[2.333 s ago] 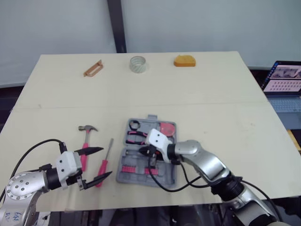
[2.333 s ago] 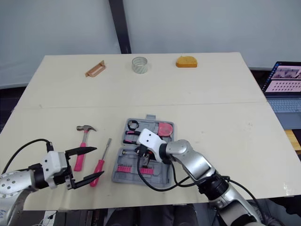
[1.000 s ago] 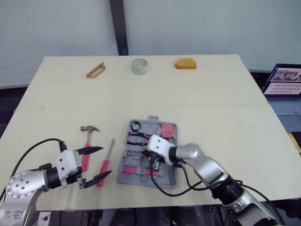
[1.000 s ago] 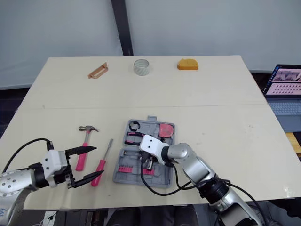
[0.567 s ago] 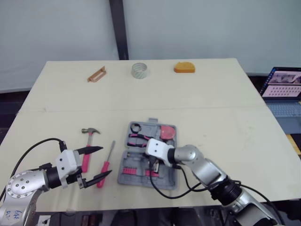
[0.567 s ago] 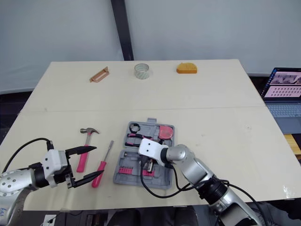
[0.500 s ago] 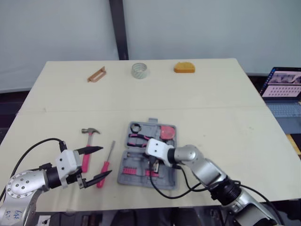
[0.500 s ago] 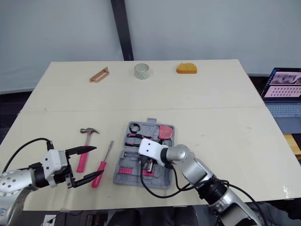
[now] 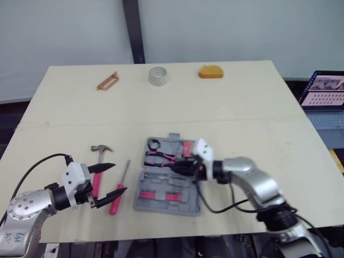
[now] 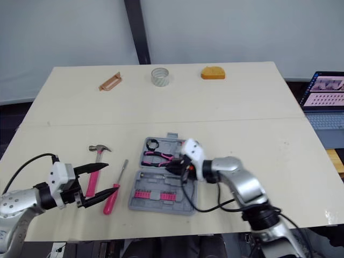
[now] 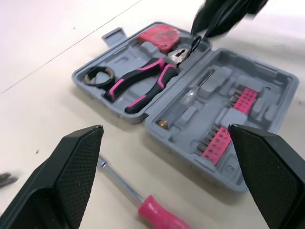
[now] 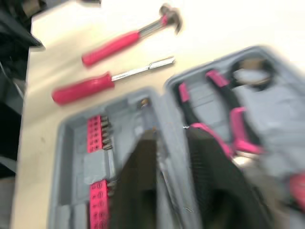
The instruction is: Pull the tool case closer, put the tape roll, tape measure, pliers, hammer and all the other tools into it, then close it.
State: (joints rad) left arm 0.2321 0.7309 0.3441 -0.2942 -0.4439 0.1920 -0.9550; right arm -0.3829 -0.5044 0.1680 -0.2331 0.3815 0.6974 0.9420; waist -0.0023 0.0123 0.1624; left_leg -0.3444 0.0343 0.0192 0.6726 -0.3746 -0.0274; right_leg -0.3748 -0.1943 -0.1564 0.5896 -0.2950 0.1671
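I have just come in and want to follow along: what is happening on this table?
A two-armed robot is packing tools into an open tool case. Its right gripper hovers over the case, near the pliers lying inside. Its left gripper, jaws open, hangs beside the hammer and screwdriver, which lie on the table outside the case. A tape roll sits at the far edge.

Hammer [image 9: 99, 161], screwdriver [image 9: 119, 183] left of case [image 9: 167, 185]
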